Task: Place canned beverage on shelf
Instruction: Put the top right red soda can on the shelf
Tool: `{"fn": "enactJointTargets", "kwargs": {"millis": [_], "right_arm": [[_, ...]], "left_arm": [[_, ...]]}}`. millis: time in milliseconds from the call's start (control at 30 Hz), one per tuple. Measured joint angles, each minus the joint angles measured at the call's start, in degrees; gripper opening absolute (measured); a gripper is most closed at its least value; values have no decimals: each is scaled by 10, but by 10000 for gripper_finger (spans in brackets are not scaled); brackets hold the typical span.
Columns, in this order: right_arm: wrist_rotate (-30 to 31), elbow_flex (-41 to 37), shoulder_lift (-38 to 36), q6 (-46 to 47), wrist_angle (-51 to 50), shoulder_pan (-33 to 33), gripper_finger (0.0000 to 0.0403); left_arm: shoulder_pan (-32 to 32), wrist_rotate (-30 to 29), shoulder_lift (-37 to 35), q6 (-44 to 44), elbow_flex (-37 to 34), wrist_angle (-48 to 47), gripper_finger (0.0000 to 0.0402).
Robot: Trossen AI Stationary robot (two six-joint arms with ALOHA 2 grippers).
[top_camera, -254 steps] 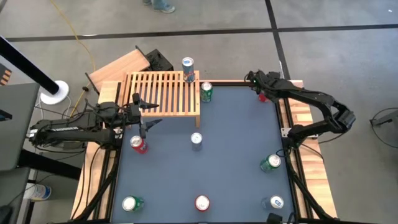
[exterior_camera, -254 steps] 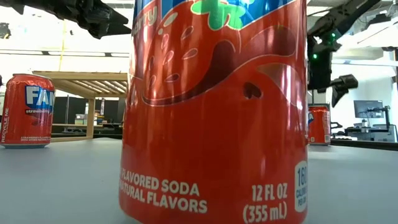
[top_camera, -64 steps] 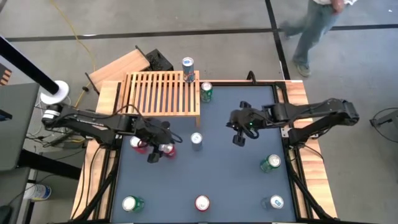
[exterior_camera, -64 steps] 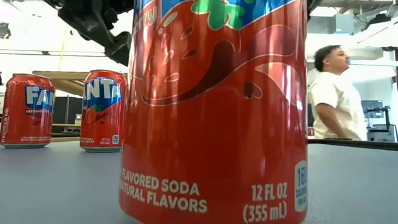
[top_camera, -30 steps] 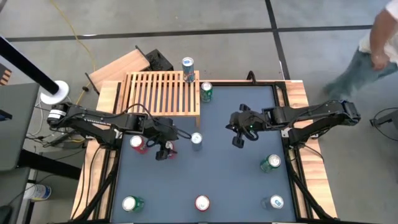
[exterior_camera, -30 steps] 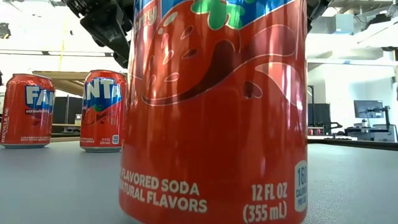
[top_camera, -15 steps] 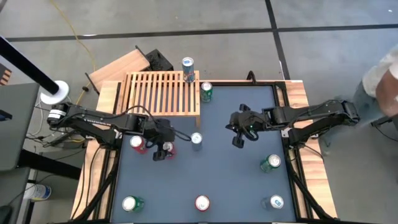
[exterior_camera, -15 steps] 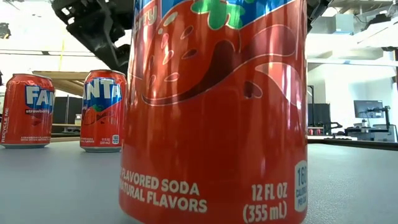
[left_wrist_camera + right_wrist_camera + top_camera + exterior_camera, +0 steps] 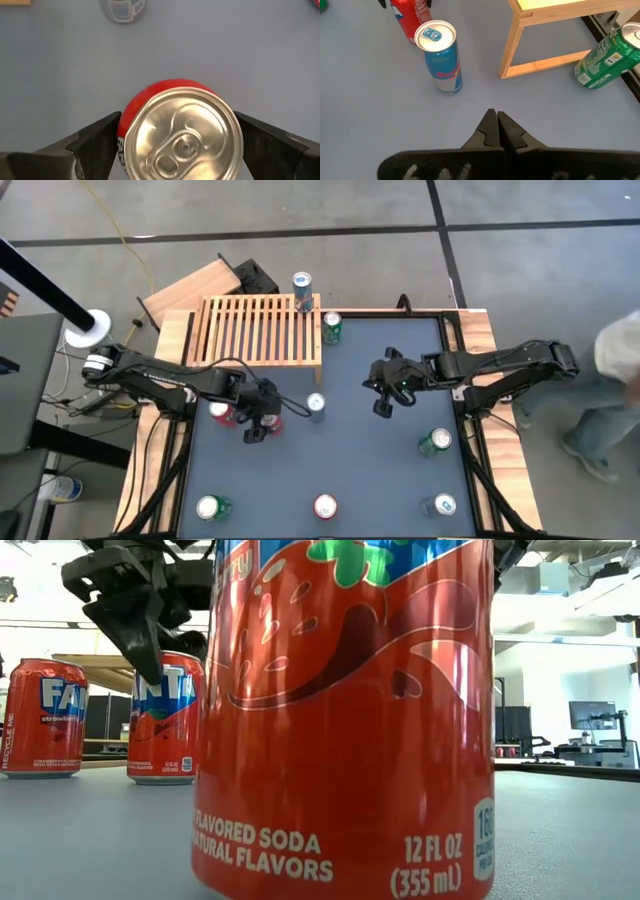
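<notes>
1. The left gripper [image 9: 175, 150] hangs over a red Fanta can [image 9: 179, 131] standing on the worktop [image 9: 380, 470].
2. Its fingers [image 9: 95, 145] are wide open, one on each side of the can. They hold nothing yet.
3. The wooden slat shelf [image 9: 262, 330] is near, behind the can. One blue can [image 9: 302, 288] already stands at its back corner.
4. I think the next job is to grab this red can. Go down straight, keep the can in the middle, then squeeze gently so it does not tip.
5. Another red can [image 9: 222, 411] stands close by, so mind it.
6. The right gripper [image 9: 496, 131] waits over the middle of the worktop, fingers shut tight and empty.
</notes>
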Motion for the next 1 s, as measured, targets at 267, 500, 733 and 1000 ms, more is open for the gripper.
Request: {"fn": "enactJointTargets", "kwargs": {"millis": [267, 500, 733, 1000], "right_arm": [[0, 0, 0, 0, 3, 0, 0], [0, 0, 0, 0, 5, 0, 0], [-1, 0, 0, 1, 5, 1, 0], [-3, 0, 0, 1, 5, 4, 0]], "left_arm": [[0, -2, 32, 17, 0, -24, 352], [0, -1, 31, 20, 16, -31, 352], [0, -1, 31, 30, 42, -67, 352], [0, -2, 31, 30, 39, -59, 352]]}}
